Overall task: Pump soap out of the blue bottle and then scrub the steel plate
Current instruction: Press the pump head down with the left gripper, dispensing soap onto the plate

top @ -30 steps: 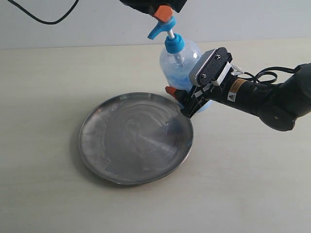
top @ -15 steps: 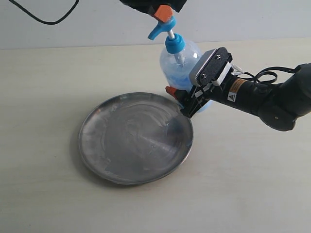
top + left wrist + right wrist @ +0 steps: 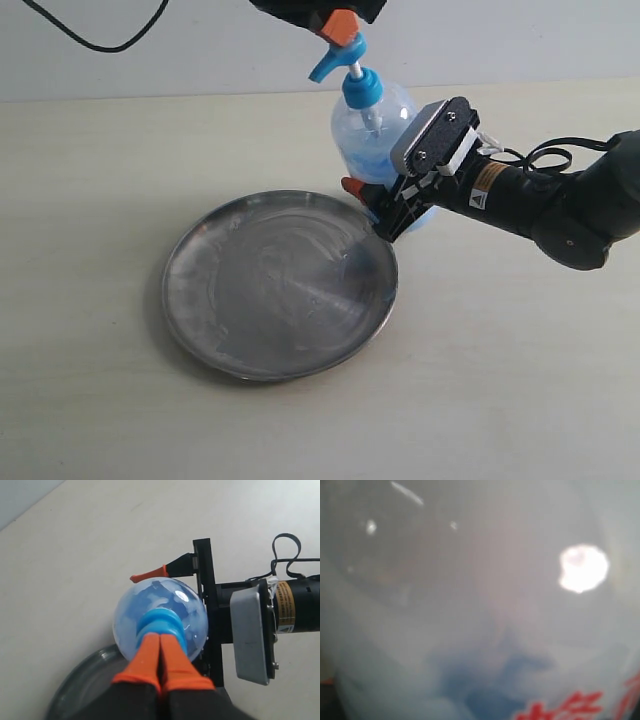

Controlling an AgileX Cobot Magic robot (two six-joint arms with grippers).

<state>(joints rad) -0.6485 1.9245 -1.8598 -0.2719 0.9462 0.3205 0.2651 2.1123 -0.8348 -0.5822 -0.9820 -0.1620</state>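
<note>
Blue plastic pump head crept down, stroke likely pressing. Left gripper, tips together, atop it; right gripper seemingly clamps clear pump bottle.

In the exterior view the left arm is cut off by the top edge. The bottle, towards the worktop's far edge, has its lower part hidden behind the right gripper, whose far finger is lost behind the bottle. The right arm runs off the right edge, and a cable off the top. Whether any soap lies on the plate cannot be told from its smears and glare. The left wrist view hides the pump head under the left gripper and cuts the plate at the bottom. The right wrist view is a blur of bottle; its red print is cut off and unreadable.
</note>
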